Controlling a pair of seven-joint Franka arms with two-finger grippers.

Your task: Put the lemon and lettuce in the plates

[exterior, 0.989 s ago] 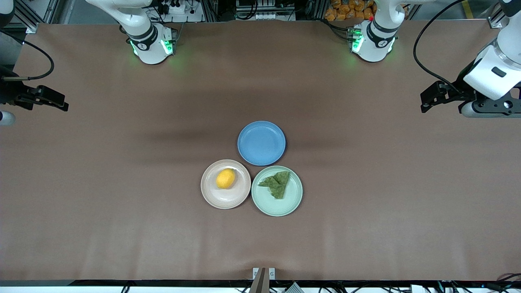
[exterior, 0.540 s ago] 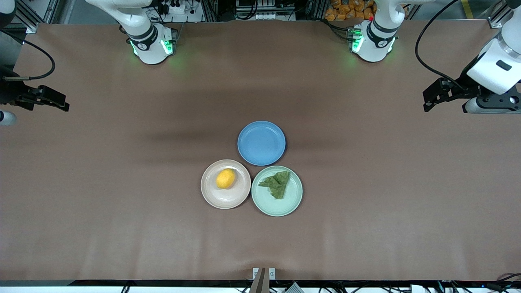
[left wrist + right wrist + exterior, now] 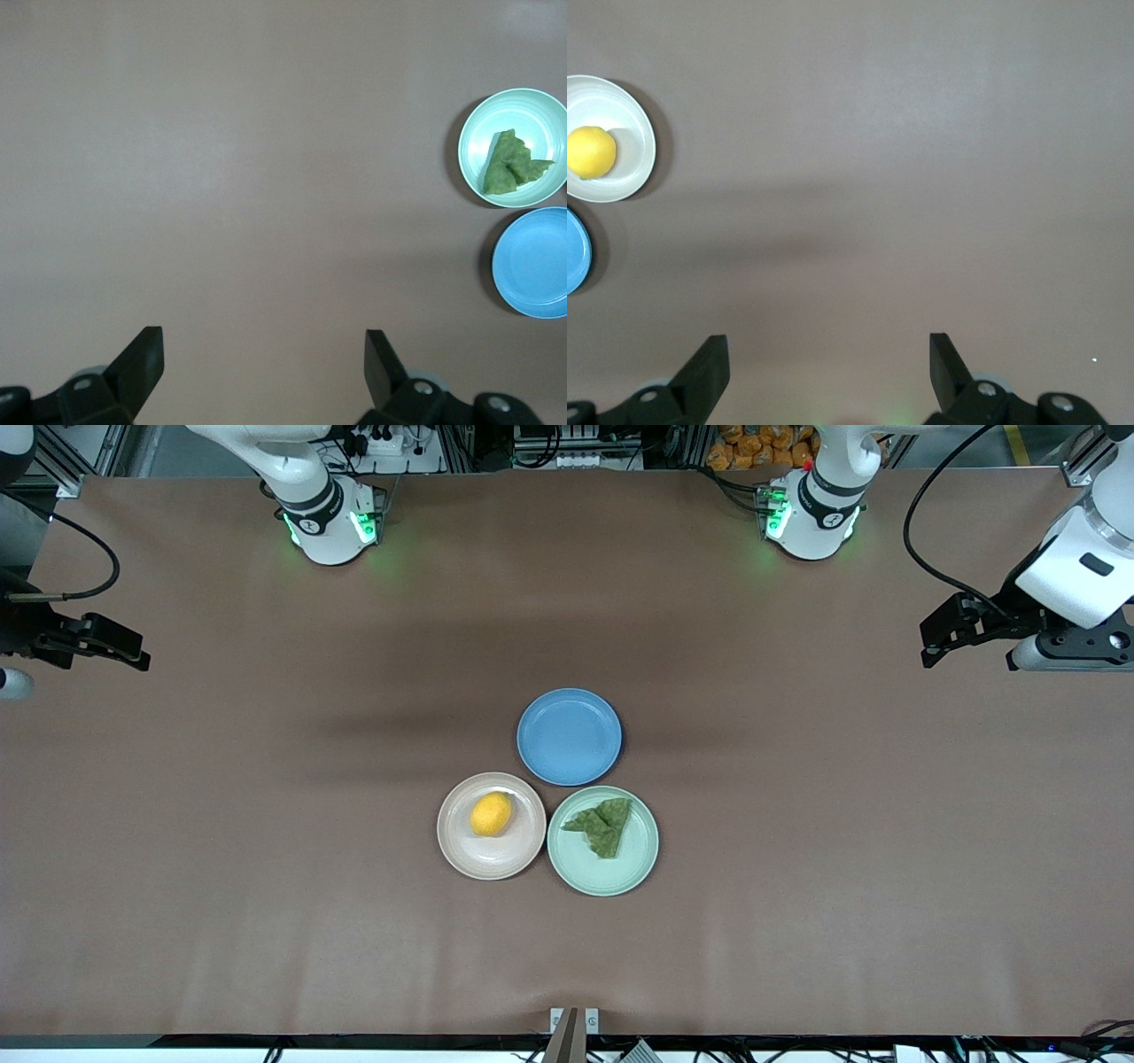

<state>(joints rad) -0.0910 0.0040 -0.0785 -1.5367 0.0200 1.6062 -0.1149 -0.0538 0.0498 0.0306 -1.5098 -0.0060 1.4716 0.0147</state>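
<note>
The lemon (image 3: 491, 814) lies in the beige-pink plate (image 3: 485, 859); both also show in the right wrist view, the lemon (image 3: 590, 151) in the plate (image 3: 629, 173). The lettuce (image 3: 603, 825) lies in the mint green plate (image 3: 602, 872), and shows in the left wrist view as the lettuce (image 3: 508, 163) in the plate (image 3: 483, 128). My left gripper (image 3: 930, 642) hangs open and empty over bare table at the left arm's end (image 3: 264, 354). My right gripper (image 3: 137, 648) hangs open and empty over the right arm's end (image 3: 829, 354).
An empty blue plate (image 3: 569, 736) sits close to both plates, farther from the front camera; it also shows in the left wrist view (image 3: 532, 262). The brown table (image 3: 266, 868) surrounds the three plates.
The left arm has drawn back a little toward its end of the table, then held still. The right arm, the plates, the lemon and the lettuce have not moved.
</note>
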